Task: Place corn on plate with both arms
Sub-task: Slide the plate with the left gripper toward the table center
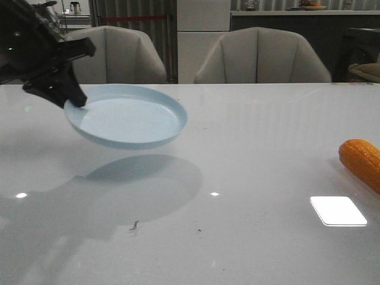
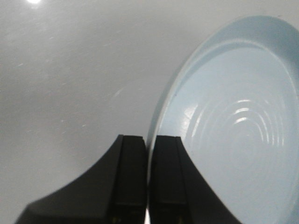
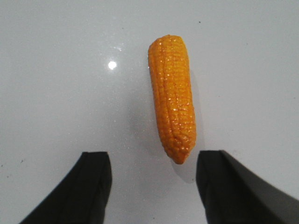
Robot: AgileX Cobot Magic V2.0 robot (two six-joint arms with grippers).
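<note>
My left gripper (image 1: 76,101) is shut on the left rim of the pale blue plate (image 1: 127,116) and holds it tilted above the table, its shadow below. In the left wrist view the black fingers (image 2: 131,158) pinch the plate's rim (image 2: 161,112). The orange-yellow corn (image 1: 361,161) lies on the table at the right edge of the front view. In the right wrist view the corn (image 3: 173,98) lies ahead of my right gripper (image 3: 153,161), which is open and empty, its tapered tip just between the fingertips. The right arm is out of the front view.
The white glossy table (image 1: 237,178) carries bright light reflections (image 1: 338,211). Two beige chairs (image 1: 261,56) stand behind the far edge.
</note>
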